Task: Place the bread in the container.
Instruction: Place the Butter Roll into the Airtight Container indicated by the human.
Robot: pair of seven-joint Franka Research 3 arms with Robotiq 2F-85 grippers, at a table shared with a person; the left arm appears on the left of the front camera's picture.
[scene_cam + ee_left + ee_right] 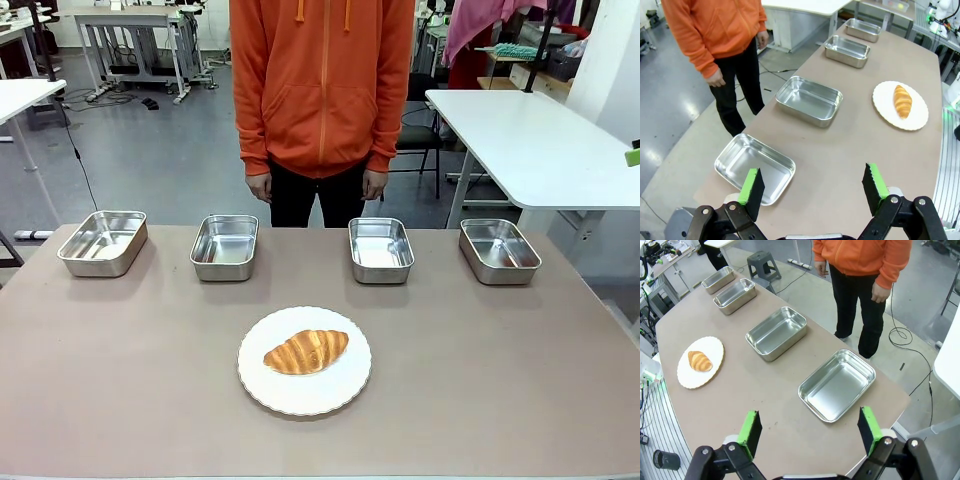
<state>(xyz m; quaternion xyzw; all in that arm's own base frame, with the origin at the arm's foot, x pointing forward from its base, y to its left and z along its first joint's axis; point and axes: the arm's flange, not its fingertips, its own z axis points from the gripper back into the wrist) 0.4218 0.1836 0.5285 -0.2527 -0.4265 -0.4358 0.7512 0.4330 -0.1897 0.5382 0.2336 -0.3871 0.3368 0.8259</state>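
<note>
The left end effector (812, 180) and right end effector (808, 421) both gape wide, gripping nothing. The bread (306, 351), golden and ridged, lies on a white plate (300, 400), near-middle of the desk (120, 350).

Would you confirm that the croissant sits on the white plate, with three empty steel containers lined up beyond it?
Not quite: the front view shows four empty steel containers, not three. The croissant does sit on the white plate.

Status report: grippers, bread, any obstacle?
Left gripper open, empty. Right gripper open, empty. Croissant on white plate, untouched. Steel containers empty, nothing in the way.
</note>
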